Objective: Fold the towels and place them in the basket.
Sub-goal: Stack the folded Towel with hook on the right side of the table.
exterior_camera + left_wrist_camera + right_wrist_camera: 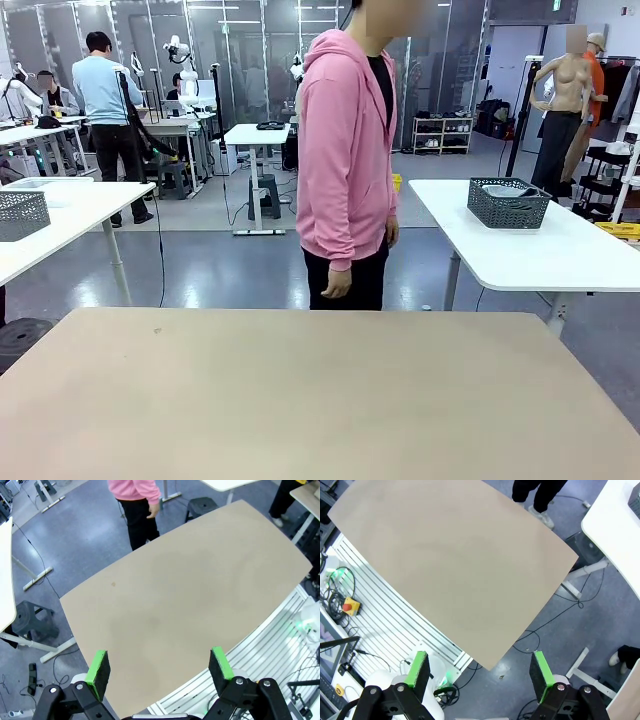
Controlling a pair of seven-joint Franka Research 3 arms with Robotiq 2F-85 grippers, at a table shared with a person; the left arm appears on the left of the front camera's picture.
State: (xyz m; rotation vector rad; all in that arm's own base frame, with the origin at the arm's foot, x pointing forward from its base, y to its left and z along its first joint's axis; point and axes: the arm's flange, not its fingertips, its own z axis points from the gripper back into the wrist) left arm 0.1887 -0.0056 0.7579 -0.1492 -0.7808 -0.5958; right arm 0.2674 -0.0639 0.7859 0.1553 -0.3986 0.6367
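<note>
Towels, probably what lies pale in the basket on the white side table to the right of the person; soft, limp, best pinched at corners. Left gripper and right gripper hang with jaws apart above the beige table.

A dark charcoal basket with lattice-mesh sides and a solid rim stands upright on a white counter at about two o'clock in the front view, well beyond the beige counter. Pale grey-blue cloth, which looks like a towel, lies inside it, just below the rim; its fold cannot be made out.
</note>
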